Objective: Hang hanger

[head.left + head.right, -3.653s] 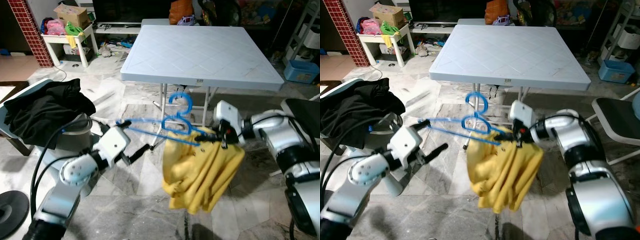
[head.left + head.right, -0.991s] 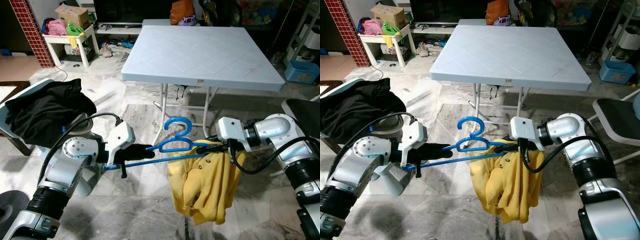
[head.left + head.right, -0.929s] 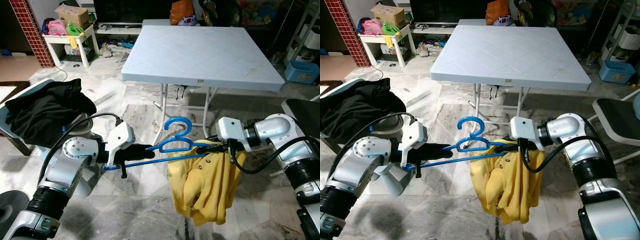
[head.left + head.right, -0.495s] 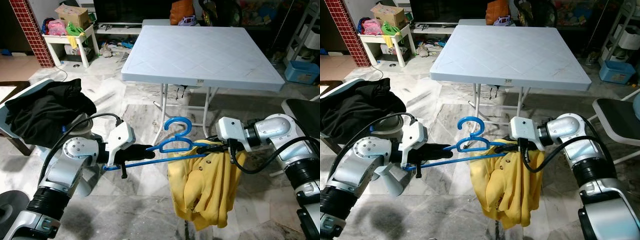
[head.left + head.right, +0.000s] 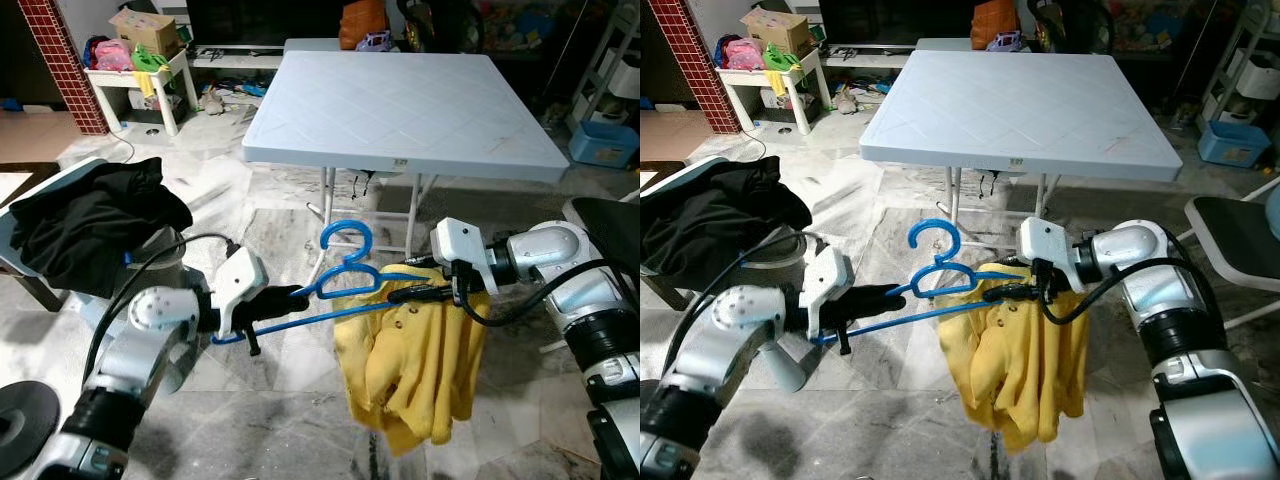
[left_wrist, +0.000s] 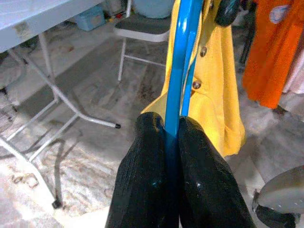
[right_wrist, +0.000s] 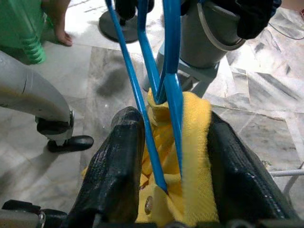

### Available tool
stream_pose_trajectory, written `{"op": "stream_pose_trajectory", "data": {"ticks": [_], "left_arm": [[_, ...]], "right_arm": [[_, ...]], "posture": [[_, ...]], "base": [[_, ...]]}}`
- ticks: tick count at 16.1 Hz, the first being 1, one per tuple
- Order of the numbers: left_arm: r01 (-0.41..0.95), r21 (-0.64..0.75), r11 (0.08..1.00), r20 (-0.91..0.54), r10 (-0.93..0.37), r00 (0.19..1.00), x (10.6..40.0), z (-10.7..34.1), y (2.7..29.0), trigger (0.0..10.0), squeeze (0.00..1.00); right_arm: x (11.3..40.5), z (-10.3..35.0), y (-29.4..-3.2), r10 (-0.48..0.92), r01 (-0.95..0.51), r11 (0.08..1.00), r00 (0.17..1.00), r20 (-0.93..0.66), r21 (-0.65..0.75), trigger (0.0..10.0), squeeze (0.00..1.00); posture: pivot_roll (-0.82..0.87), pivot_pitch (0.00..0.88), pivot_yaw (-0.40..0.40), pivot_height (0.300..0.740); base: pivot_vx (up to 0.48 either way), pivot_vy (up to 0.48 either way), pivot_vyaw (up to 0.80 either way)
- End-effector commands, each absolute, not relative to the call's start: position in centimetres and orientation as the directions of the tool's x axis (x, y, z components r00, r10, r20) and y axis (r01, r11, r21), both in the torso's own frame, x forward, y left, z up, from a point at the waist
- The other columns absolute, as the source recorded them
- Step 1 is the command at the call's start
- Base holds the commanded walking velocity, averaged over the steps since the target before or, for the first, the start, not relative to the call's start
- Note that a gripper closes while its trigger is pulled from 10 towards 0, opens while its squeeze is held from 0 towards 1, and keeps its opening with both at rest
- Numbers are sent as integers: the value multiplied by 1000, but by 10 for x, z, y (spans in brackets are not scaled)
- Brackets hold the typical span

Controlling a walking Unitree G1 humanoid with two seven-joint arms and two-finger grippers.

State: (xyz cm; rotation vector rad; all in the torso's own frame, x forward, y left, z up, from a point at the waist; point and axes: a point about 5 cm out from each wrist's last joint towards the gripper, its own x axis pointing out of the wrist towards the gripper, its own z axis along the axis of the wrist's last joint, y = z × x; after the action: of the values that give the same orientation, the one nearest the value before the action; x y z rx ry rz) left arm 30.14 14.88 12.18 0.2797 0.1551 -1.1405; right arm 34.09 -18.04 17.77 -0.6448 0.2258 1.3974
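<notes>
I see the blue hanger (image 5: 335, 283) held in the air between my two arms, in front of the near edge of the white folding table (image 5: 405, 100) and above the marble floor (image 5: 260, 420). Its hook curls upward near the middle of the scene; its long bar runs from lower left to upper right.

Left gripper (image 6: 172, 137): the two black fingers are pressed together on the hanger's left end, with the blue plastic pinched between them.

Right gripper (image 7: 173, 137): the fingers stand apart on either side of the hanger's right end and the bunched collar of the yellow shirt (image 5: 415, 365). I see cloth and blue bars between the fingers, but I cannot tell whether they are pressing on them.

The yellow shirt hangs from the right half of the hanger, buttons showing, and droops toward the floor without reaching it.

Left of my left arm, a black garment (image 5: 90, 215) lies heaped on a chair. A grey bin (image 5: 780, 262) stands just behind that arm. In the right wrist view, a person's bare foot (image 7: 58, 23) stands on the floor.
</notes>
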Motion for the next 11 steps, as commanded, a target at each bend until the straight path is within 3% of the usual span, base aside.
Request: {"op": "stream_pose_trajectory", "data": {"ticks": [1,3,6,8,10,11], "left_arm": [[854,153,498,-226,-823,520,307,126,163,0,0],[843,156,515,-210,-817,537,305,125,162,0,0],[773,209,599,-111,-771,627,305,131,163,0,0],[740,217,637,-90,-742,665,303,127,161,0,0],[684,246,686,-42,-698,715,304,127,159,0,0],[672,250,697,-30,-689,725,303,127,157,0,0]], "right_arm": [[344,189,-177,840,-942,13,192,-508,-335,10000,1000],[345,187,-176,829,-933,4,205,-520,-361,10000,1000],[347,185,-173,817,-924,12,230,-529,-382,10000,1000],[357,190,-172,801,-889,109,343,-491,-444,10000,1000],[368,197,-170,795,-841,266,468,-386,-471,10000,1000],[370,198,-169,793,-827,320,501,-348,-461,10000,114]], "posture": [[4,0,-6,740],[8,1,-13,740],[8,3,-16,740],[7,5,-18,740],[4,10,-22,740],[2,11,-23,740]], "base": [[0,0,0],[0,0,0],[0,0,0],[0,0,0],[0,0,0],[0,0,0]]}}
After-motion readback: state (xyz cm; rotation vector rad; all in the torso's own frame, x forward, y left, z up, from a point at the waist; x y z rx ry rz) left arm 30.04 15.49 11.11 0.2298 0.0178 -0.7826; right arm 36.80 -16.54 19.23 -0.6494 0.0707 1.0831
